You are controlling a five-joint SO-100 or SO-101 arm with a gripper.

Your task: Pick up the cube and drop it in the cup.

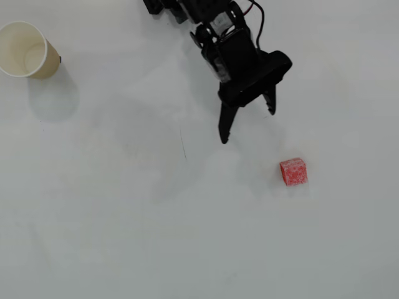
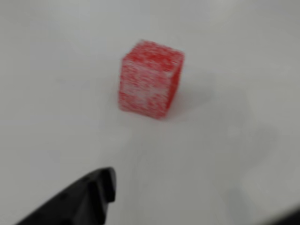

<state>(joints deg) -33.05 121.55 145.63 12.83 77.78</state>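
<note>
The small red-pink speckled cube [image 1: 293, 172] lies on the white table right of centre in the overhead view. My black gripper [image 1: 248, 126] hangs up and to the left of it, open, with nothing between its fingers and a clear gap to the cube. The cream paper cup [image 1: 25, 50] stands at the far upper left, its mouth open and tilted toward the camera. In the wrist view the cube [image 2: 150, 78] sits ahead and slightly blurred, with one dark finger [image 2: 89, 197] at the lower left and a sliver of the other at the bottom right corner.
The white table [image 1: 156, 237] fills both views. The arm's black body and cables [image 1: 206, 18] reach in from the top edge of the overhead view. A faint thin mark [image 1: 182, 142] lies on the table left of the gripper.
</note>
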